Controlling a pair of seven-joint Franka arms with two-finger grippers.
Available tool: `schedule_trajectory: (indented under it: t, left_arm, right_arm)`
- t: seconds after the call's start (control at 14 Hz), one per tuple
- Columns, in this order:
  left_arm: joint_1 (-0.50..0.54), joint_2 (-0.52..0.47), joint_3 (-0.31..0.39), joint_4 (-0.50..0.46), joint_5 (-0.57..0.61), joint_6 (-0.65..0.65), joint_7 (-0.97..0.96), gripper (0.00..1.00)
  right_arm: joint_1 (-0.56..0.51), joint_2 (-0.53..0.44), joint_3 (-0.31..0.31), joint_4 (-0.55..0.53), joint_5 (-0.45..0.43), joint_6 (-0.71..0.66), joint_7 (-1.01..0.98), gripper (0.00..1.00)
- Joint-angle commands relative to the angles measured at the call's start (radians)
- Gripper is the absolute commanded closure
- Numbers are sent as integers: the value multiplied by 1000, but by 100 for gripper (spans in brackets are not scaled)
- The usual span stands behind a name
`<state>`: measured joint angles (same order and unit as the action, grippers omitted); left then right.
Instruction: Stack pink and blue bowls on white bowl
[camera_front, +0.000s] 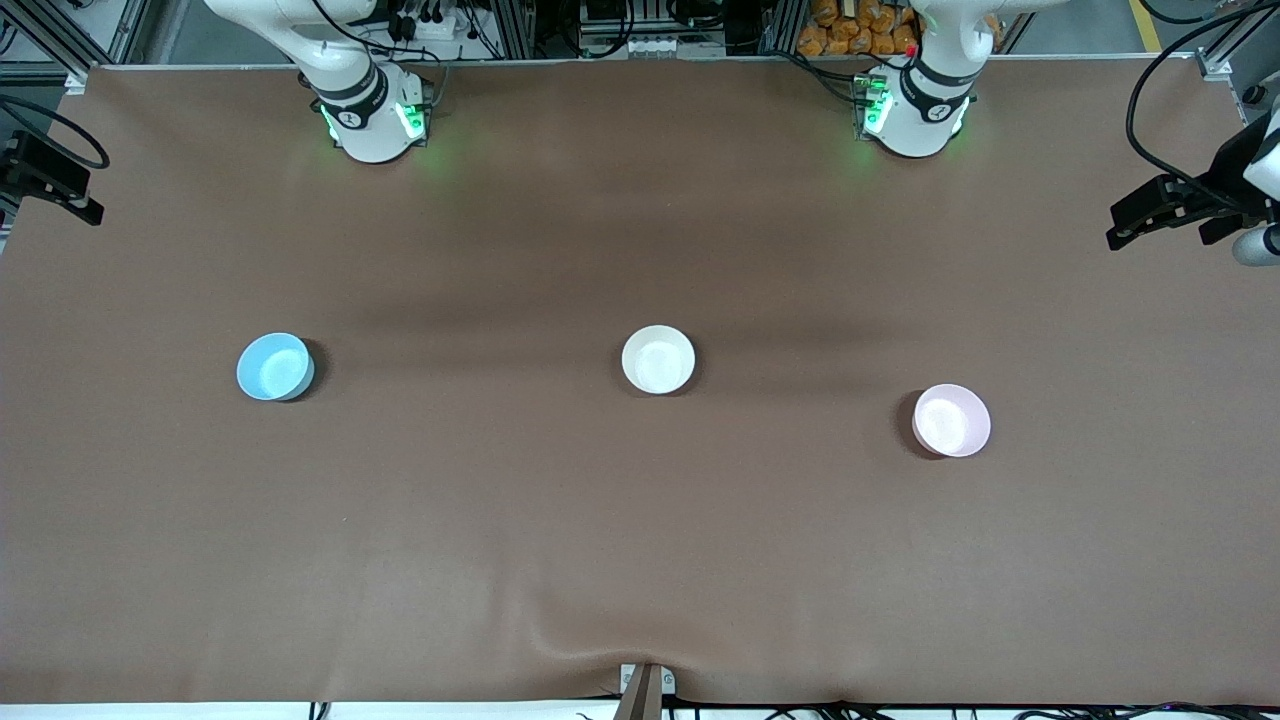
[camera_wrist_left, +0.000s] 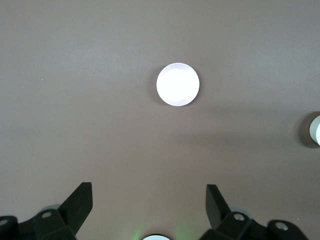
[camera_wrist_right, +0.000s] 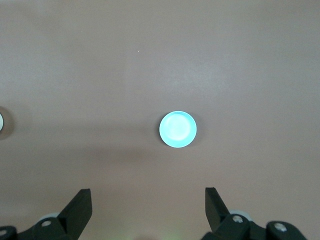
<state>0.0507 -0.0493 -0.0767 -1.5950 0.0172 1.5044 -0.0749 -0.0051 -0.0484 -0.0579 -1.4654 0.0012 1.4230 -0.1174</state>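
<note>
left claw (camera_wrist_left: 147, 210): open, raised, waiting | right claw (camera_wrist_right: 147, 210): open, raised, waiting

No readable text, labels, brands, numbers or signs anywhere in the three views. Small dark round marks on the white arm bases at the top of the front view, too small to make out. Plain, unmarked bowls and plain brown table cover.
</note>
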Motion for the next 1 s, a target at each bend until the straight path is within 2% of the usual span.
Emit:
schedule_trajectory:
  t: [0.0, 0.5, 0.93]
  left_arm:
    - [11, -9, -11, -12, 4, 13, -11, 0]
    - [18, -9, -9, -28, 4, 42, -11, 0]
    - [23, -11, -9, -97, 4, 105, -11, 0]
  right_arm:
    - [-12, 10, 6, 20, 11, -16, 7, 0]
    - [-12, 10, 4, 19, 11, -16, 7, 0]
    - [-12, 10, 4, 19, 11, -16, 7, 0]
